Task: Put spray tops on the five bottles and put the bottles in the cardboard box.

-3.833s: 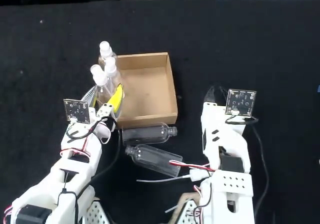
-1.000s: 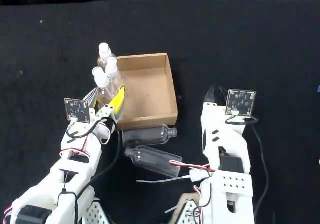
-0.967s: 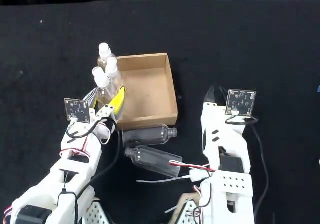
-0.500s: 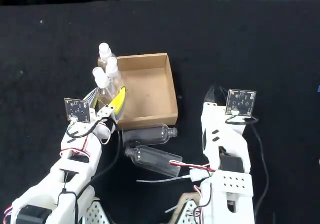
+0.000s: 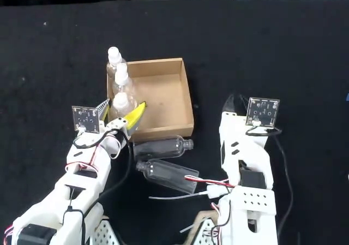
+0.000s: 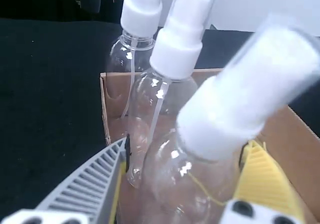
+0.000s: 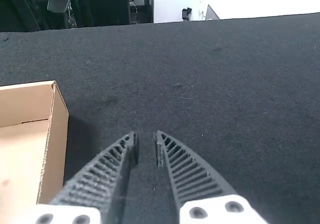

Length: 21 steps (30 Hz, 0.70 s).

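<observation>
— Looking down from above, what can't you make out?
— Whether the three capped bottles have their bases inside the brown cardboard box (image 5: pixel 163 95) or just outside it. They stand in a row right along its left wall. The right gripper (image 5: pixel 235 102) is a dark shape over the black table (image 5: pixel 283 48), right of the box and apart from it. I cannot tell its fingers from up here.
— And the bottles themselves?
— Clear plastic with white spray tops. The far capped bottle (image 5: pixel 114 57) is at the box's far left corner, and the middle capped bottle (image 5: pixel 121 73) is just nearer. The near capped bottle (image 5: pixel 122 99) is closest to the arms. A first uncapped clear bottle (image 5: pixel 163 147) lies on its side just in front of the box, with a second uncapped clear bottle (image 5: pixel 169 175) lying beside it.
— The left gripper (image 5: pixel 124 109)?
— Open around the near capped bottle.
— From the left wrist?
— That bottle's base is cut off. Its body sits between the grey finger (image 6: pixel 95 189) and the yellow finger (image 6: pixel 262 184), and it leans at an angle to the other two.
— From the right wrist?
— Just one corner of the box, cut off at the edge. The right gripper's ribbed fingers leave a narrow slit with nothing in it, over bare table beside the box.
</observation>
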{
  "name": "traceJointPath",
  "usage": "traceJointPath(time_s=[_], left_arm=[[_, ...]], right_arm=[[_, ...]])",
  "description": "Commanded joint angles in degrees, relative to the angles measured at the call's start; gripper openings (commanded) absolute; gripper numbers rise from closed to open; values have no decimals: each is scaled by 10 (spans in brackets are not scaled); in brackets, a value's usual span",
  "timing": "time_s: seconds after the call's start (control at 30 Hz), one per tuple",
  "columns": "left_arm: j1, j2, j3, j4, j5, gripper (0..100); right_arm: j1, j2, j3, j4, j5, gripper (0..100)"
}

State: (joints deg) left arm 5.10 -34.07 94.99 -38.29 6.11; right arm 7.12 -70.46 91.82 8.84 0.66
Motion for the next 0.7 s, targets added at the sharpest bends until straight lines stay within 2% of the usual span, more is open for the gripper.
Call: traceJointPath(time_s=[0.0, 0.67], left_arm=[[-7, -6, 8, 2, 3, 332], [-7, -7, 2, 2, 4, 334]], right_arm=[[-8, 8, -4, -2, 4, 53], [-8, 8, -4, -2, 4, 53]])
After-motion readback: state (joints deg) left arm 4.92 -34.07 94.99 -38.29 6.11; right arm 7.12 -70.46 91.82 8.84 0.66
